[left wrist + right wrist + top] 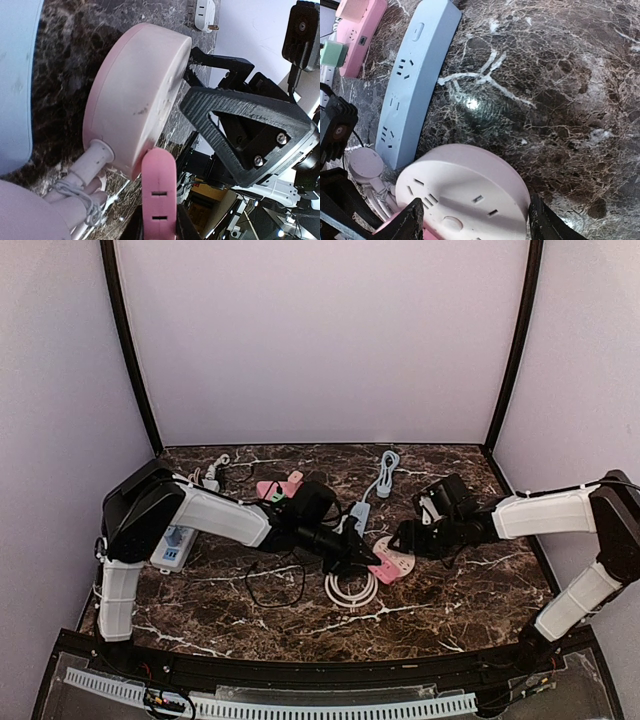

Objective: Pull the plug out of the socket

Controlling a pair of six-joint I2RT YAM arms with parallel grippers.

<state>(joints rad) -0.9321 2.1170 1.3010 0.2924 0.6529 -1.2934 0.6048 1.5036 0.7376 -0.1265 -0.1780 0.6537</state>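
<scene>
A round pink socket (396, 566) lies on the marble table near the middle; it also shows in the left wrist view (135, 95) and the right wrist view (470, 195). My left gripper (362, 560) is shut on a pink plug (159, 190), held at the socket's rim. I cannot tell whether its prongs are still in. My right gripper (403, 538) straddles the socket, with a black finger (402, 222) open on each side. Several empty slots show on the socket's face.
A light blue power strip (360, 514) lies just behind the socket (412, 80). A pink strip (278, 488) lies at the back, a white-and-blue one (178, 546) at the left. A coiled white cord (350, 590) and a black cable (275, 585) lie in front.
</scene>
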